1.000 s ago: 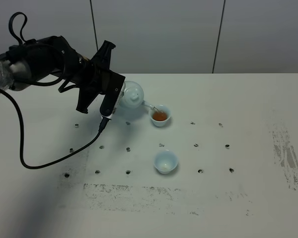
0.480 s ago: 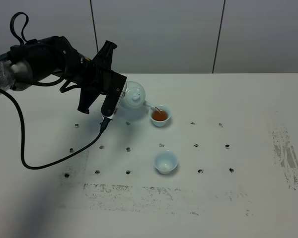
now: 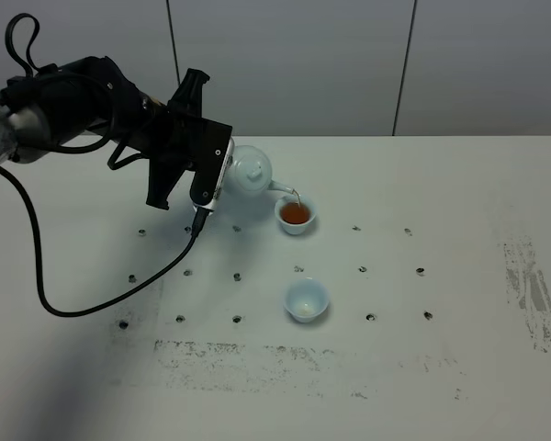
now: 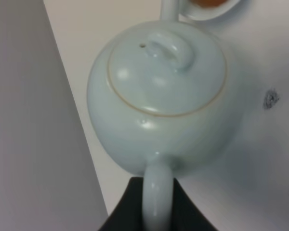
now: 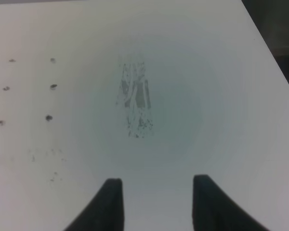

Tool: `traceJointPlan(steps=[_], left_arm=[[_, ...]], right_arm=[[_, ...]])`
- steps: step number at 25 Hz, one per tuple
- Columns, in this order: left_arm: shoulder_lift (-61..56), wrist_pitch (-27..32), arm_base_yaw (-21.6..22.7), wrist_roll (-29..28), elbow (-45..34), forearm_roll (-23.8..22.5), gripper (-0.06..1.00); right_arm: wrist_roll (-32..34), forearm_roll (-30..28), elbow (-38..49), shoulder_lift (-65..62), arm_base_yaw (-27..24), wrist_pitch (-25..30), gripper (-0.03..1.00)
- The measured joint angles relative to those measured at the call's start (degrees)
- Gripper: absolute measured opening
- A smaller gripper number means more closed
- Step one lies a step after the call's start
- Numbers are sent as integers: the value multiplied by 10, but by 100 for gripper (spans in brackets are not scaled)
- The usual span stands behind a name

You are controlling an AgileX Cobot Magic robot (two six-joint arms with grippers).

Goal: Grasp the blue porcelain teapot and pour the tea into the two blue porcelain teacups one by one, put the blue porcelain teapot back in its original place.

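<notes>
The blue porcelain teapot point(image 3: 251, 172) hangs tilted above the table, its spout over the far teacup point(image 3: 295, 215), which holds amber tea. A thin trickle runs from the spout into that cup. My left gripper point(image 3: 222, 176) is shut on the teapot's loop handle. In the left wrist view the teapot point(image 4: 164, 101) fills the frame, lid on, with the handle pinched in the left gripper point(image 4: 156, 207). The near teacup point(image 3: 307, 299) stands empty, closer to the front edge. My right gripper point(image 5: 156, 202) is open over bare table and holds nothing.
The white table point(image 3: 459, 202) has rows of small dark holes and scuffed patches point(image 3: 531, 289). A black cable point(image 3: 92, 299) trails from the left arm across the table. In the right wrist view the table's edge point(image 5: 272, 53) runs close by.
The left arm has lifted the teapot slightly and eased it back toward upright, its spout still over the far cup. The cups have not moved.
</notes>
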State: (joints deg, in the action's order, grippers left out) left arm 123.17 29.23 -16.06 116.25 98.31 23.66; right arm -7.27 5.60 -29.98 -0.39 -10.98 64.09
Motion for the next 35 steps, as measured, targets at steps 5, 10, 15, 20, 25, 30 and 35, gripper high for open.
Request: traceJointPlan(steps=[5,10,15,20,25,30,35], left_arm=[[0,9,5,-48,0,12,11],[0,26,10,-123,0,15,11],[0,31,13,-190,0,19,11],[0,31,15,-208,0,44,11],[-3,33,15,-210,0,79,11],[-27,38,20,-240,-1,106,11],[-68,26,31,-251,-50,149,11]], right_arm=[[-1,0,0,0,0,0,35],[-1,0,0,0,0,0,35],[0,0,0,0,0,0,35],[0,0,0,0,0,0,35],[0,0,0,0,0,0,35],[-1,0,0,0,0,0,35],[0,0,0,0,0,0,35]])
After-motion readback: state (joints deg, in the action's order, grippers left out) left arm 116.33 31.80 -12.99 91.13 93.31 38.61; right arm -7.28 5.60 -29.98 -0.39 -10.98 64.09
